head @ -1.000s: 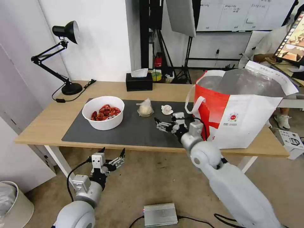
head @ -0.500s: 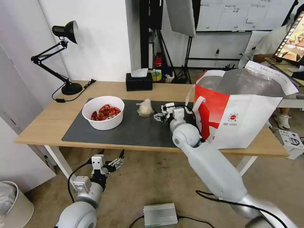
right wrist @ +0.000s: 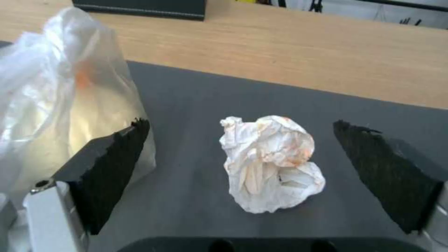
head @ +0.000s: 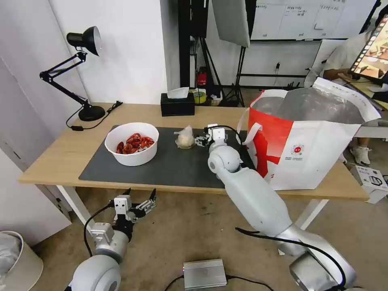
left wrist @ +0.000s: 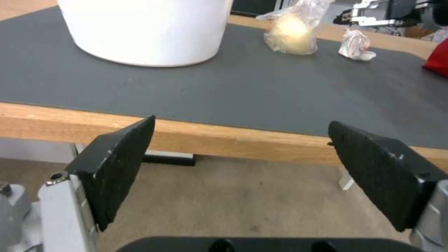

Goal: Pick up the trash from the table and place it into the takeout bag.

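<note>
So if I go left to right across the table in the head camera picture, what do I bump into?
Black desk lamp → white round bowl of red shells → small knotted clear bag → right hand → big white-and-red takeout bag.

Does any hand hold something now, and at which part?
Nothing is held. The right hand is open around the crumpled tissue, not touching it; the left hand is open in front of the table edge.

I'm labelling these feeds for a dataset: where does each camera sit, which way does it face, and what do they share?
Head view: on the robot's head, looking down at the table and takeout bag; both arms show.
Left wrist view: in front of the table's edge, facing the bowl; the open left gripper frames it.
Right wrist view: low over the mat, facing the tissue between the open right gripper fingers.
Both wrist views share the tissue and knotted bag.
</note>
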Tool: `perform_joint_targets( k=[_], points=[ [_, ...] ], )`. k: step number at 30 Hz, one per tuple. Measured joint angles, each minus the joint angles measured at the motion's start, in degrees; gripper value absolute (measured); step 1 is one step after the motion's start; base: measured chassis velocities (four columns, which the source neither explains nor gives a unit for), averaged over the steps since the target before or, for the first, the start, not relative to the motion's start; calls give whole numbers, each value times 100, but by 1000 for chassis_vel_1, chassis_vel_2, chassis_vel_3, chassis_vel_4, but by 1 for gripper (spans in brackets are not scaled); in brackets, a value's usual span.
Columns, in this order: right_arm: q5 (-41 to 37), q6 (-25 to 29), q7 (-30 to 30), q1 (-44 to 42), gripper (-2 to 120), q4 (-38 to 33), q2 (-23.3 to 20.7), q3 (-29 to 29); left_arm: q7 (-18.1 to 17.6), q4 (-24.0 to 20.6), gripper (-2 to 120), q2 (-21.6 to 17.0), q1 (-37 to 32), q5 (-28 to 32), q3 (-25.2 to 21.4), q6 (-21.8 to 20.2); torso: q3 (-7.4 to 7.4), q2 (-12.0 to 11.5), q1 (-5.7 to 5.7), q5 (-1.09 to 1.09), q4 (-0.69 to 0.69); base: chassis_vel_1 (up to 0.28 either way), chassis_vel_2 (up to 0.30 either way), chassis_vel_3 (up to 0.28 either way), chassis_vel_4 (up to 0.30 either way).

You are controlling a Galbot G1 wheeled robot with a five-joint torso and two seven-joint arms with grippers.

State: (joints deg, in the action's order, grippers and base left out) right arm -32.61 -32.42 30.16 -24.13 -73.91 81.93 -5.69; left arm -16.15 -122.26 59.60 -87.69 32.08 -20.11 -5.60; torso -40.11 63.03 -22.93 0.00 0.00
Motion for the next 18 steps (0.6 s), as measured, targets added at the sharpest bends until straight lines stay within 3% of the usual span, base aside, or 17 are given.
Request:
perform_joint_targets(
  k=[18],
  points=[
    [1,1,108,272,100,849,380,190,24,27,100,54,-38,-43,34,100,0,0,1,0,0,0,0,0,0]
  ],
)
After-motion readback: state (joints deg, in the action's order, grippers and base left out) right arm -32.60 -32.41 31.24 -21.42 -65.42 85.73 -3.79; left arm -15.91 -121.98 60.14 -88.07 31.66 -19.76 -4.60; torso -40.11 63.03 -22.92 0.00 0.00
